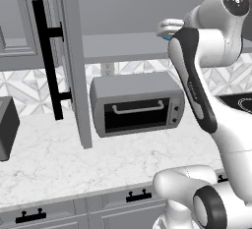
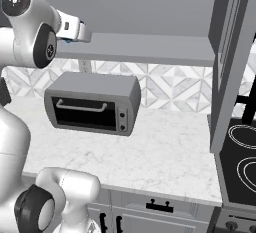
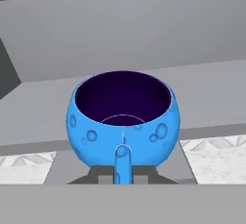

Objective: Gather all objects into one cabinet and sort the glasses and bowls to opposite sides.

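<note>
The squat blue vessel is sitting upright in front of my camera, its handle facing me between my 2 fingertips; my gripper is pinching that handle; I am holding it at the grey shelf board above the toaster oven; the cabinet door is standing open.

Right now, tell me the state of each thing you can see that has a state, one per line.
Blue cup: upright, empty, held at its handle in front of the cabinet shelf.
Gripper: shut on the blue cup's handle.
Cabinet door: swung open.
Cabinet shelf: bare where visible.
Toaster oven: door closed.
Base cabinet drawers: closed.
</note>
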Motion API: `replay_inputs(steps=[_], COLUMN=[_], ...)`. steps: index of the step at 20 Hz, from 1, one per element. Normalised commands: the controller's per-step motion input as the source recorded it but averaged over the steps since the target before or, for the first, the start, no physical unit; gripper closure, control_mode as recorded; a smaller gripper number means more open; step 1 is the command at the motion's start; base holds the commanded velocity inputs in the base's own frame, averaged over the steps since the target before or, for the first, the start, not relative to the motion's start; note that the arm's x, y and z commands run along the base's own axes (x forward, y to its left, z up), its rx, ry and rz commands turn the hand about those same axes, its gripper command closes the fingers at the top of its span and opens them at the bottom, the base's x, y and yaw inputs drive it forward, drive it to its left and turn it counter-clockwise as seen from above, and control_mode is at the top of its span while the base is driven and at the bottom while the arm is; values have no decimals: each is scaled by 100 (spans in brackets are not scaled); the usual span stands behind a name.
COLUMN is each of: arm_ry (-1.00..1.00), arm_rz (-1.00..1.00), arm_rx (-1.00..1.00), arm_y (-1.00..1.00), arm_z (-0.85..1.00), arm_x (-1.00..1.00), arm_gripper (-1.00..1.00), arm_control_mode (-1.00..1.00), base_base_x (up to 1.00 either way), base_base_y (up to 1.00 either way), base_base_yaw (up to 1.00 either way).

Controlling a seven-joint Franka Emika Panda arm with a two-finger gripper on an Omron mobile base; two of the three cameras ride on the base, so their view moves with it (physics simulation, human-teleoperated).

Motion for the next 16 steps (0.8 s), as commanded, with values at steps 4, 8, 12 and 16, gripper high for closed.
replay_inputs(steps=[4,8,12,16], arm_ry=[0,0,0,0], arm_rz=[0,0,0,0], arm_rx=[0,0,0,0], arm_y=[0,0,0,0], arm_z=[0,0,0,0], arm_x=[-4,0,0,0], arm_gripper=[100,100,100,100], arm_control_mode=[-100,100,100,100], base_base_x=[0,-76,-100,-97], base_base_y=[0,0,0,0], base_base_yaw=[0,-30,-49,-65])
